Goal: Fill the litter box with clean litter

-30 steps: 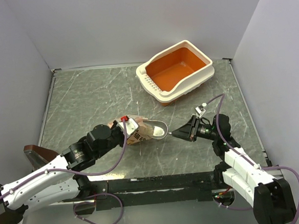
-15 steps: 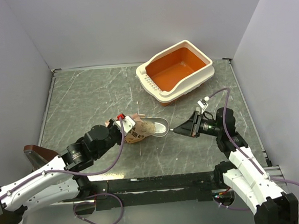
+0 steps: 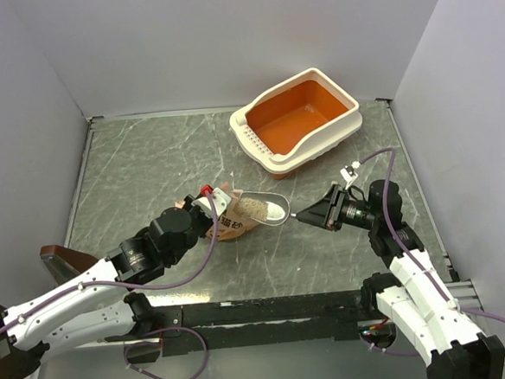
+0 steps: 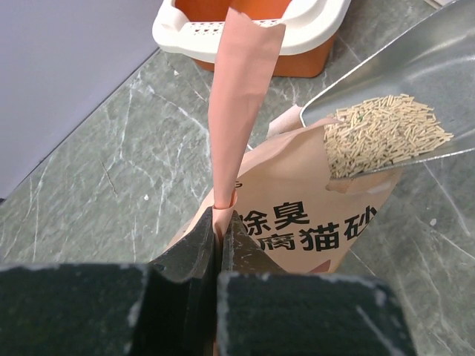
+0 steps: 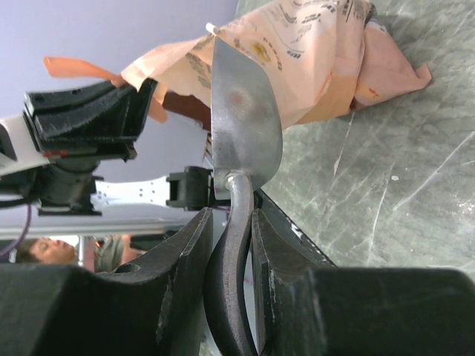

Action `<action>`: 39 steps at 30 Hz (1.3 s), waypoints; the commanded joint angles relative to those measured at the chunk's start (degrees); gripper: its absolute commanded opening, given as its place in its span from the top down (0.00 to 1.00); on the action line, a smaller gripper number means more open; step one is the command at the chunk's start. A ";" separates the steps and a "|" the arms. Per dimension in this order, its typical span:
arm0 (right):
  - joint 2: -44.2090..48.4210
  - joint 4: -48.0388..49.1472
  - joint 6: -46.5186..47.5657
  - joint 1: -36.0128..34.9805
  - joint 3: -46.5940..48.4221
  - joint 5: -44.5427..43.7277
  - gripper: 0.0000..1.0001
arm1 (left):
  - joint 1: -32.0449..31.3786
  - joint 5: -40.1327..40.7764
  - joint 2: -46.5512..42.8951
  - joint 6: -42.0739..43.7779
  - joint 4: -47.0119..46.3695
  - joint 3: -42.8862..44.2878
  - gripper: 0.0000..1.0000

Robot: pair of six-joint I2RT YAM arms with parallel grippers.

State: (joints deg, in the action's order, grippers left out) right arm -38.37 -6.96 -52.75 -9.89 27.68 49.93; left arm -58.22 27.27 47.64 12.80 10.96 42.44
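grey marbled table is carrying the litter box at its far right, well apart from the bag. left gripper is pinching the bag's flap, fingers closed. right gripper is clamping the scoop handle; litter is lying in the scoop at the bag's mouth.

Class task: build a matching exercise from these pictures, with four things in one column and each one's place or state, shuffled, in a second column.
Column one
1. large orange plastic litter box with cream rim
2. grey metal scoop
3. pink-orange printed paper bag
4. pale beige litter granules

Column two
A. top flap pinched in the left pincer
B. heaped in the scoop's bowl
C. far from both arms, orange floor bare
D. handle clamped in the right pincer

Pairs: 1-C, 2-D, 3-A, 4-B
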 commanded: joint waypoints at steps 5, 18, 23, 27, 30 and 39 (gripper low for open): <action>-1.18 1.16 -5.26 0.84 6.50 -2.82 1.00 | 0.12 6.12 -1.41 0.83 -2.61 0.98 0.99; -6.88 -1.57 -5.61 1.10 16.61 -12.66 1.00 | 0.12 5.52 -0.61 -0.49 -2.00 -0.86 0.99; -13.56 2.03 -6.22 1.10 20.21 -18.71 1.00 | 0.12 3.15 -2.55 -1.72 -2.96 -2.88 0.99; -19.19 4.76 -6.22 1.10 23.38 -22.68 1.00 | 0.03 1.56 -3.17 -2.69 -2.52 -3.32 0.99; -24.02 6.69 -5.35 1.19 26.27 -25.84 1.00 | 0.03 1.56 -3.34 -2.60 -2.35 -3.76 0.99; -43.78 6.61 -0.43 2.15 39.28 -32.96 1.00 | 0.03 2.00 -4.92 -1.99 -2.70 -4.99 0.99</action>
State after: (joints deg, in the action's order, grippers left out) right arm -76.01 -5.08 -55.61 -8.75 60.40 21.61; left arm -58.22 28.29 43.59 11.29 8.12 38.33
